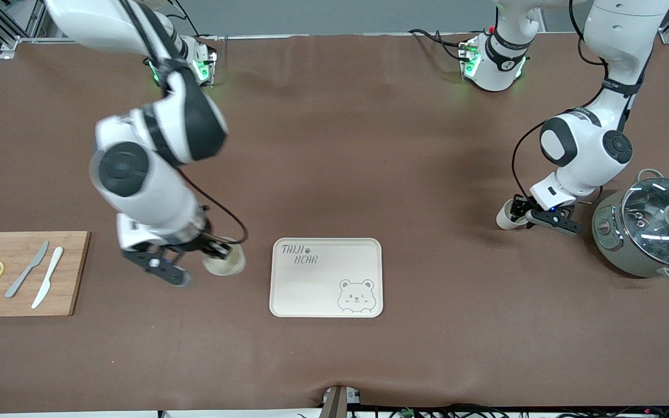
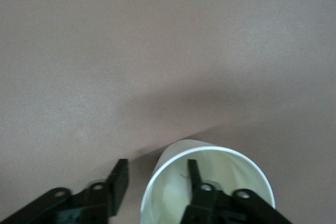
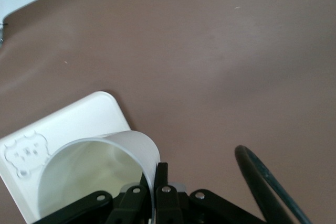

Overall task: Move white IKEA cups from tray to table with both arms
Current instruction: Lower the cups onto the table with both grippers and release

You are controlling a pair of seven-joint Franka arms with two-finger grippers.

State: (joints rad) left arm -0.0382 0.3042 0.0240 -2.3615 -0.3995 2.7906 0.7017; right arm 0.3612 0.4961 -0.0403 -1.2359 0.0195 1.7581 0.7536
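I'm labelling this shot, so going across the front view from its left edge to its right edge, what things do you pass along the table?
Cutting board → right gripper pinching a cup → bear tray → second cup with the left gripper, open, at its rim → pot.

1. A brown-covered table (image 1: 334,145) carries everything.
2. A cream bear-printed tray (image 1: 326,277) lies near its middle.
3. A wooden cutting board (image 1: 24,273) lies toward the right arm's end.
4. A lidded pot (image 1: 651,225) stands toward the left arm's end.
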